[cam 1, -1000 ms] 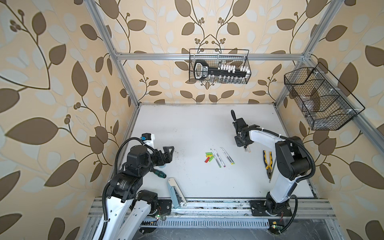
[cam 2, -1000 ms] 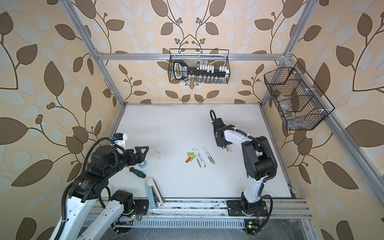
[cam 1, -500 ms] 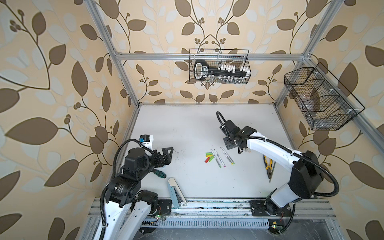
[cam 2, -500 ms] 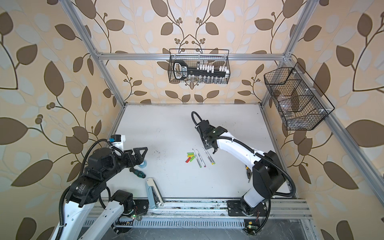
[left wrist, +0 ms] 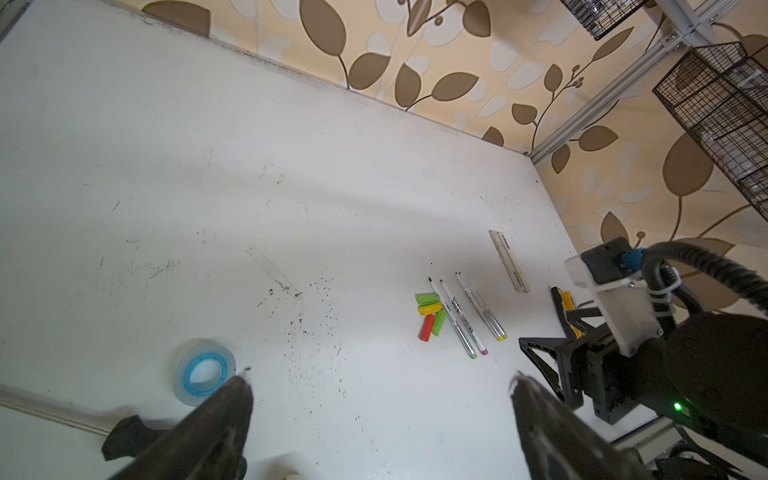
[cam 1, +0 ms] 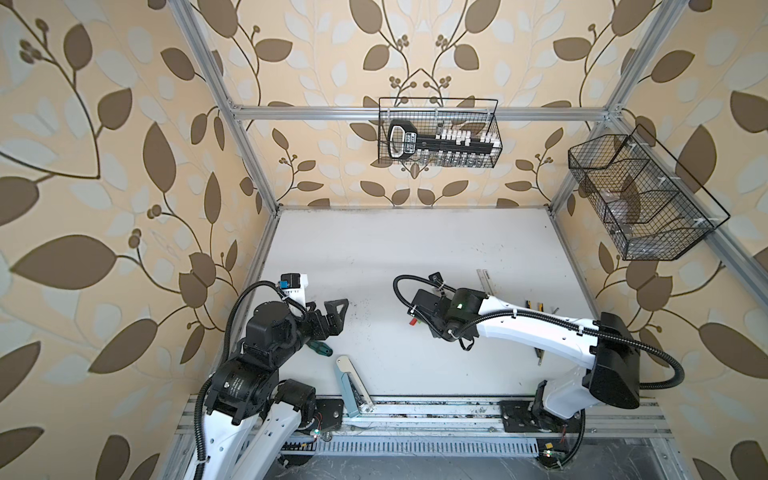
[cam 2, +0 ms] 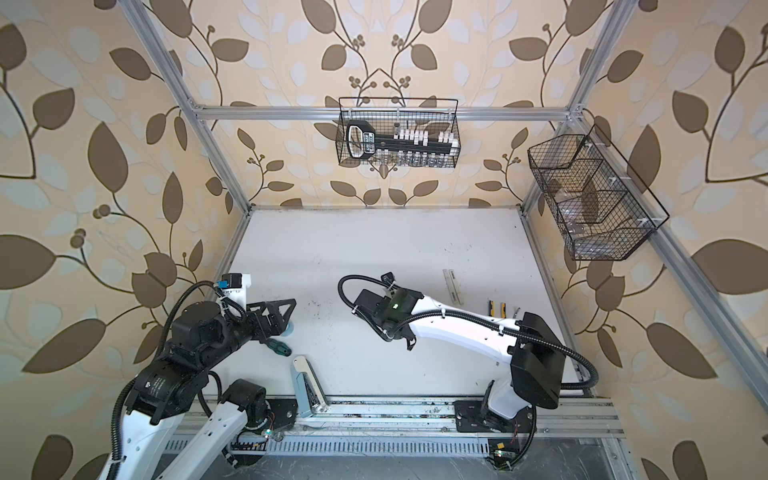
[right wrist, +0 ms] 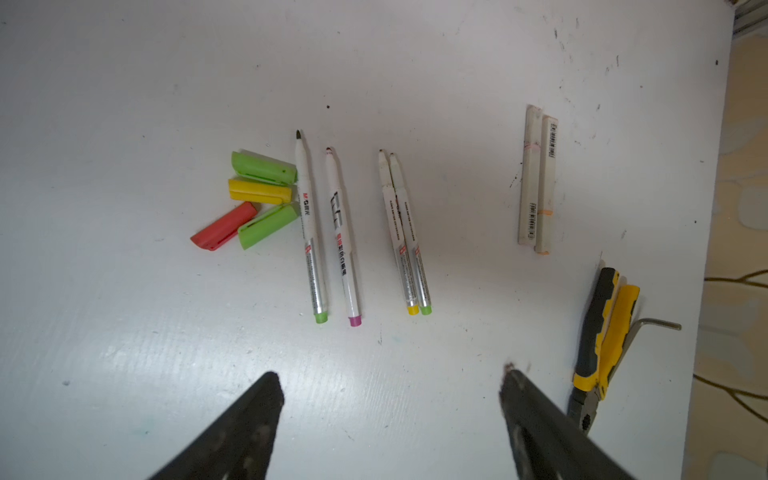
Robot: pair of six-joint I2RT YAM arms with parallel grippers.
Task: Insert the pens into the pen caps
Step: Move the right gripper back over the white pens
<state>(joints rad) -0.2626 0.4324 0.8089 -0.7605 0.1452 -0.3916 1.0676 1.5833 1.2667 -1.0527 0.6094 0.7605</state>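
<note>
In the right wrist view several slim white pens [right wrist: 343,237] lie uncapped and side by side on the white table. Two flat white sticks [right wrist: 538,178] lie apart from them. Beside the slim pens sit the pen caps: a green one [right wrist: 264,167], a yellow one [right wrist: 259,190], a red one [right wrist: 224,225] and a second green one [right wrist: 268,224]. My right gripper [right wrist: 390,380] hangs open above the table near the pens' coloured ends, holding nothing. My left gripper [left wrist: 382,380] is open and empty, well short of the caps [left wrist: 430,309]. In both top views the right wrist [cam 1: 453,309] covers most of the pens.
A clear tape roll [left wrist: 203,372] lies by the left gripper. Yellow-and-black pliers [right wrist: 598,332] and a hex key [right wrist: 648,328] lie near the table's right edge. A green-handled screwdriver [cam 1: 320,348] and a pale blue stapler [cam 1: 347,384] sit at the front. Wire baskets [cam 1: 438,137] hang on the walls.
My right arm has swung left from beside the pens to above them, and its jaws have opened wider. The left arm has barely moved.
</note>
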